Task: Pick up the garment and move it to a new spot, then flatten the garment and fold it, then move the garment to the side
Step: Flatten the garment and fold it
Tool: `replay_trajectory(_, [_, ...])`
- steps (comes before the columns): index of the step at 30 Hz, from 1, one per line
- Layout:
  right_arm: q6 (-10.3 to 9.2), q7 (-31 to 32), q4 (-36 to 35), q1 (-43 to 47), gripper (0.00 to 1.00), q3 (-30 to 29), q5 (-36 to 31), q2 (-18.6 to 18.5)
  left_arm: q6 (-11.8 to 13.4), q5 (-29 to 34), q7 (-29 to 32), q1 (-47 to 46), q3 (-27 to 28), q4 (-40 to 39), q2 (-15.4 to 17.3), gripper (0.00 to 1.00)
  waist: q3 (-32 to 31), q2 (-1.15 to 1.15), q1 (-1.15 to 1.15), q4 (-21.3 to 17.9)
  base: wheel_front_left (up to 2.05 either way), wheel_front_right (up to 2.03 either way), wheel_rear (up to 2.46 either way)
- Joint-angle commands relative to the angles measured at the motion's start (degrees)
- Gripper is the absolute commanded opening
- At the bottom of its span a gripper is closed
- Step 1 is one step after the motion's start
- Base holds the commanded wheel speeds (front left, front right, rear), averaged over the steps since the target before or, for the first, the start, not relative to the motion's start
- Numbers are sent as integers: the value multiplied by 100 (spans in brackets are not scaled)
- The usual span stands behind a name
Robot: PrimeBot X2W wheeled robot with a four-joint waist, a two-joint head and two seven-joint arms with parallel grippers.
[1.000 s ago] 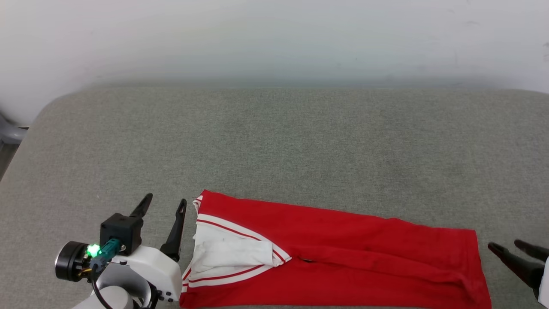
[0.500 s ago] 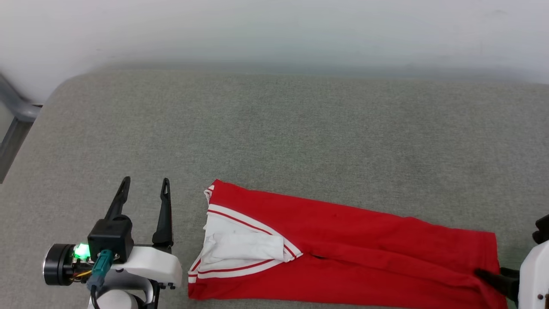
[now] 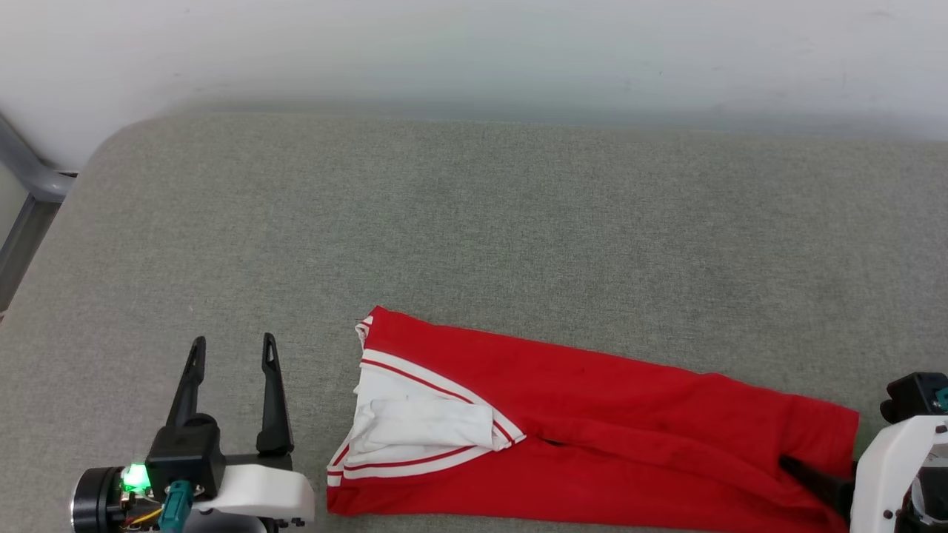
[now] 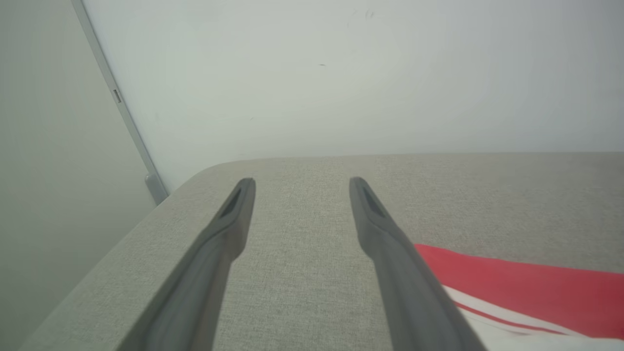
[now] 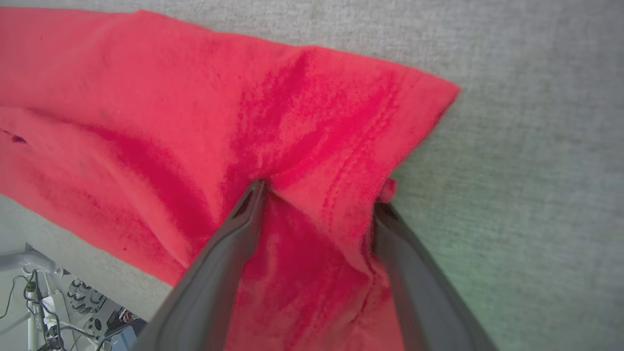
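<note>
A pale wall (image 3: 474, 44) backs a broad grey cloth-covered tabletop (image 3: 474, 222). The garment (image 3: 592, 400) lies near its front edge, folded into a long red strip with a white sleeve at the left end. The right claw (image 5: 320, 196) is spread wide, its tips pressing into the strip's right end with cloth bunched between them. The left claw (image 3: 232, 340) is open and empty just beside the sleeve end.
</note>
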Motion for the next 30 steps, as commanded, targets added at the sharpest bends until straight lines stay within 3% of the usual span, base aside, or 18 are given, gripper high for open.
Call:
replay_trajectory(1, [17, -71, 25, 61, 100, 191, -4, 165, -88, 124, -28, 113, 89, -7, -100, 100, -15, 0, 0, -3, 0, 0, 0])
replay_trajectory(2, [17, -195, 38, 61, 96, 236, -35, 133, -172, 208, -28, 166, 154, 9, -166, 100, -27, 0, 0, -12, 0, 0, 0])
replay_trajectory(3, [16, -302, 72, 62, 29, 263, -39, 106, -244, 285, -28, 206, 220, 15, -239, 100, -42, 0, 0, -18, 0, 0, 0])
replay_trajectory(4, [16, -379, 103, 70, 0, 296, -14, 86, -322, 386, -28, 240, 280, 28, -302, 100, -61, 0, 0, -28, 0, 0, 0])
replay_trajectory(11, [4, -848, 376, 33, 0, 288, 163, -290, -741, 813, -28, 463, 658, 115, -675, 100, -188, 0, 0, -63, 0, 0, 0])
replay_trajectory(21, [5, -1053, 788, -138, 0, 212, 49, -916, -1030, 1185, -28, 615, 1035, 183, -967, 100, -324, 0, 0, -70, 0, 0, 0])
replay_trajectory(26, [6, -1015, 459, -137, 0, 174, 187, -1095, -1169, 1307, -28, 699, 1172, 197, -1065, 100, -357, 0, 0, -84, 0, 0, 0])
replay_trajectory(30, [7, -900, -305, 115, 0, 7, 572, -1111, -1275, 1391, -28, 799, 1260, 177, -1195, 100, -424, 0, 0, -76, 0, 0, 0])
